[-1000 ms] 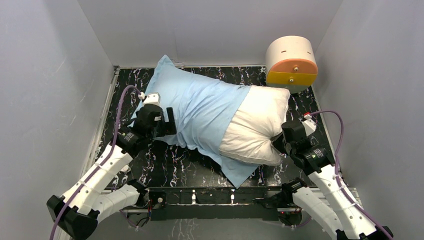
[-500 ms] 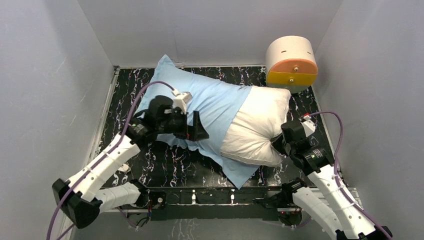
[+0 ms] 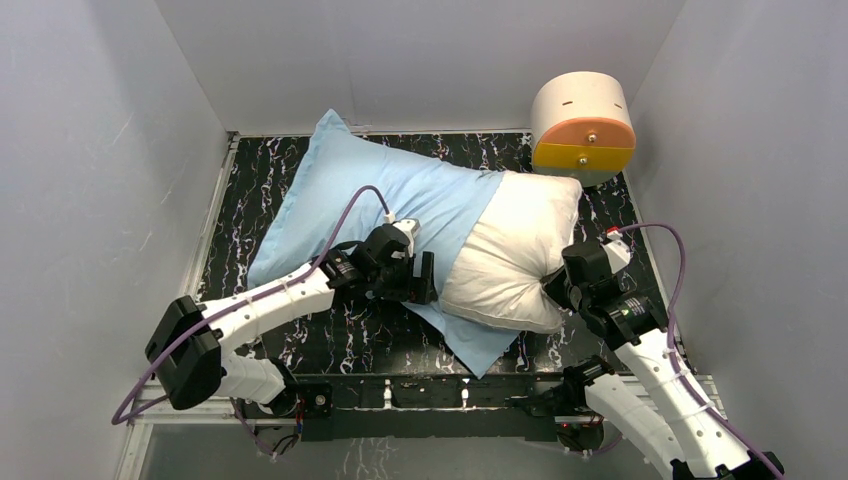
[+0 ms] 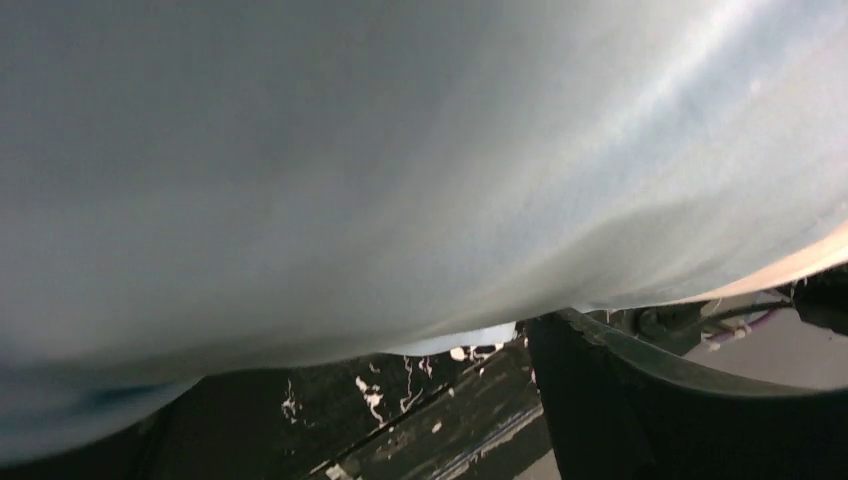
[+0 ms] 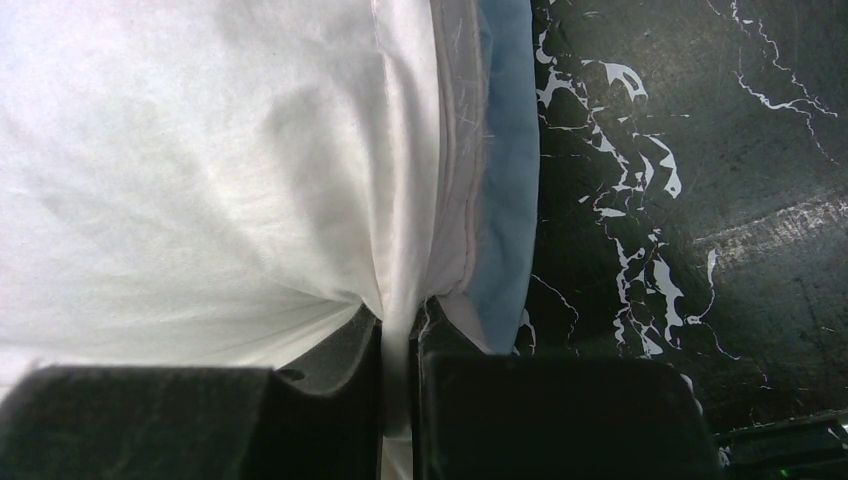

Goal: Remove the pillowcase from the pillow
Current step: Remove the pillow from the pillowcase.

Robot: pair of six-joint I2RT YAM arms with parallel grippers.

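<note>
Top external view: one pillowcase [image 3: 370, 200], light blue, covers the far-left part of one pillow [image 3: 520, 240], whose white right-hand part lies bare. Their long axis runs from far left to near right across the black marbled table [image 3: 330, 340]. One cream-and-orange drum [image 3: 583, 125] stands at the far right corner. Two arms. The left gripper [image 3: 420, 280] sits at the case's near edge, just beside the open hem, and is the nearer of the two to the case. The case must probably slide far-left, away from the right gripper [image 3: 553, 287].

Left wrist view: blue cloth fills the frame. The jaws stand wide, one finger [image 4: 640, 410] low on the right, and no fabric is visibly pinched.

Right wrist view: the pads [image 5: 320, 400] are clamped narrowly on a fold of white pillow fabric, with the blue hem just beside it.
</note>
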